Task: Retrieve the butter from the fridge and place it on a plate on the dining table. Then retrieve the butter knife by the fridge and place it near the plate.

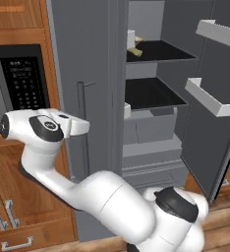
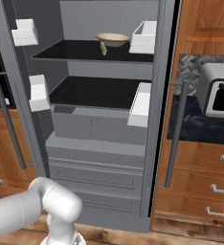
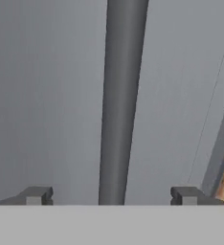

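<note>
Claw (image 3: 112, 196) wide open, empty, straddling fridge (image 1: 87, 59) handle (image 3: 121, 95) — right base view shows butter (image 2: 103, 48) beside bowl (image 2: 112, 38)

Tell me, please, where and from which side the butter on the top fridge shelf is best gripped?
Grip the butter across its narrow middle, coming straight in from the open front of the fridge. It is a slim stick near the shelf's front edge, with the beige bowl close behind, so the front looks like the free side. The tool is open, at a door handle.
</note>
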You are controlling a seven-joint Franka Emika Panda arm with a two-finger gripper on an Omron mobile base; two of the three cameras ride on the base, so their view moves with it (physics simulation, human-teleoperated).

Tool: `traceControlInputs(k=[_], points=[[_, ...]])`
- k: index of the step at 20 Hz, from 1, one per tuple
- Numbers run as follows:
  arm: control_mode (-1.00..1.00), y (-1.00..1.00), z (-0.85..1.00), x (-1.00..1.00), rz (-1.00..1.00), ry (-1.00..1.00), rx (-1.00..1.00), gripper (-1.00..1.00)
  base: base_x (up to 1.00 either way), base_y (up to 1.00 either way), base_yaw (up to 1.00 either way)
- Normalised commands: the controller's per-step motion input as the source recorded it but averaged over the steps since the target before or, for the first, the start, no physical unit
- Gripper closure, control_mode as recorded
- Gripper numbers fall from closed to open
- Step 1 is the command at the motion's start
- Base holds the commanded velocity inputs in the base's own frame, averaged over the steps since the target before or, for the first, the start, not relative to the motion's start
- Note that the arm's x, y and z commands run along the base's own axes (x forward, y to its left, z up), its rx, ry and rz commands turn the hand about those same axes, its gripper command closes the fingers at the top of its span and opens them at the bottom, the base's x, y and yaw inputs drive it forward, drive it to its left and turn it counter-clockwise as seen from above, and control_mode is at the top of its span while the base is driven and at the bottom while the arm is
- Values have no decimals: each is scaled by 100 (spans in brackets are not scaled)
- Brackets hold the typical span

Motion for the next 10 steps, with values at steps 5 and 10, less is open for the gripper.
traceControlInputs(k=[5, 10], points=[[-100, -9, 0, -94, -3, -4, 9, -100, 0, 0, 0], [-100, -76, 0, -97, 0, -10, 45, -100, 0, 0, 0]])
